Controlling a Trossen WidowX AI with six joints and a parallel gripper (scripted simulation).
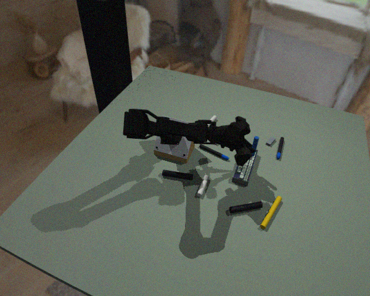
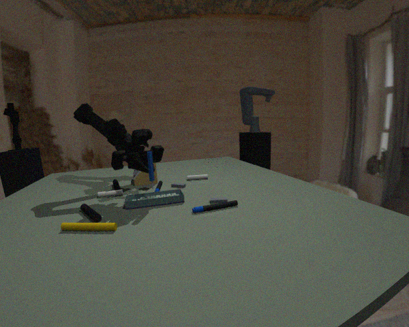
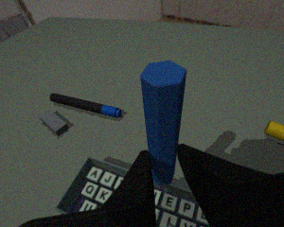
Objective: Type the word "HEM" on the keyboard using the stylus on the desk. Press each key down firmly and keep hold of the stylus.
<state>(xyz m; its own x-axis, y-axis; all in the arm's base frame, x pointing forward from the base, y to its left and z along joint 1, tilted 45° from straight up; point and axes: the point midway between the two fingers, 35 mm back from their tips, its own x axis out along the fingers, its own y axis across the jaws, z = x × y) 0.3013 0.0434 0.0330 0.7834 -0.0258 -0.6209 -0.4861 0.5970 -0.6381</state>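
Gripper (image 3: 165, 163) clamped on the blue stylus (image 3: 163, 120), long axis near upright, tip visible between the fingers, poised over the keyboard (image 3: 92, 182) lying directly beneath, apparently just above the keys.

I'm in a home room: white furry chair (image 1: 73, 73), grey curtained window (image 2: 384, 105), wooden-board back wall, pale green desk (image 2: 268, 246).
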